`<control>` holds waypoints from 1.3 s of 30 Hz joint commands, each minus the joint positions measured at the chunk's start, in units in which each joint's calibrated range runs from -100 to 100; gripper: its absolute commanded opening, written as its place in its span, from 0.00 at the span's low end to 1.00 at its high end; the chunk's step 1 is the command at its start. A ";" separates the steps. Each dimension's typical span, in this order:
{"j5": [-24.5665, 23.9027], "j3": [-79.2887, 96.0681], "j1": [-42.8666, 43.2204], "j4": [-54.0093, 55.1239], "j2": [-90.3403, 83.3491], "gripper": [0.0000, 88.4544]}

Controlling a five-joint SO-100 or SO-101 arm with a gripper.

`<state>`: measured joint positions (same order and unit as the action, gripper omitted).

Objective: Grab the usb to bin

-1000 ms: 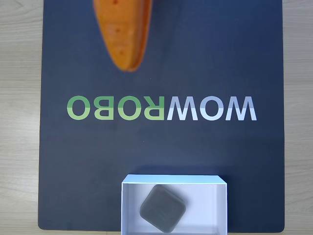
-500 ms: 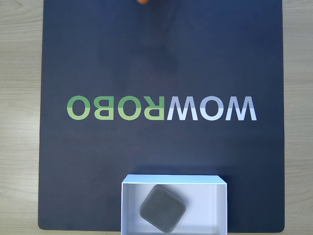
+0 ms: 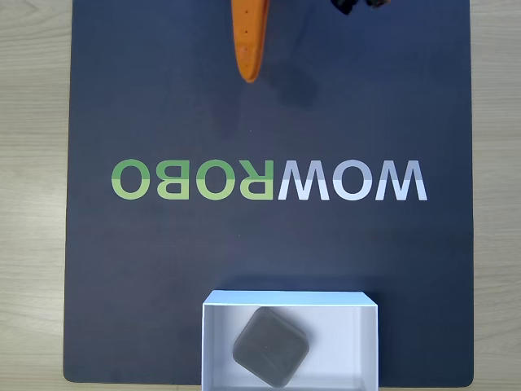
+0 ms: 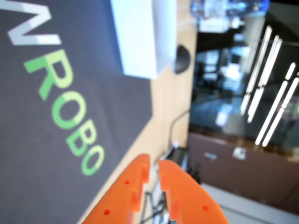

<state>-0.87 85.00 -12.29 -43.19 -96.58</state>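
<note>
- Wood-grain bench (image 3: 32, 163) under everything, with a big dark mat (image 3: 269, 252) on top that has the green and white lettering (image 3: 269, 180) across its middle. In the wrist view, past the bench edge, there's a dim room with bright strip lights, all pretty blurry.
- So the usb (image 3: 271, 346) is already sitting inside the bin (image 3: 368, 342), at the bottom edge of the fixed view. It lies flat on the bin floor, turned like a diamond, apart from just the short walls, a bit left of centre.
- Going by that, the drop-off looks done, not much left of the task.
- Handling guess: small flat grey block, matte, rounded corners. Looks light and stiff, probably not slippery thanks to that finish, and it doesn't look fragile. If anyone had to pick it up again, squeezing across two opposite flat sides would be the sane way. Since it's rotated, the fingers would need to line up with its edges, and the thin bin walls look easy to knock.
- The bin itself is white, shallow and rectangular, resting on the mat's near edge. It also shows at the top of the wrist view (image 4: 140, 42), where the block inside can't be made out.
- The orange hand (image 4: 154, 168) is well apart from all that, up at the top edge of the fixed view (image 3: 248, 75). In the wrist view its fingers sit nearly together with only a thin gap, nothing between them, so it's clenched on nothing.
</note>
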 commanded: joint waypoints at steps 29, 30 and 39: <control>-5.92 8.05 -0.59 -26.52 -2.57 0.03; -5.86 8.05 -0.59 -26.61 -2.57 0.03; -5.65 6.87 -0.17 -30.45 -2.57 0.02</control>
<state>-6.68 94.67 -12.29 -72.50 -99.81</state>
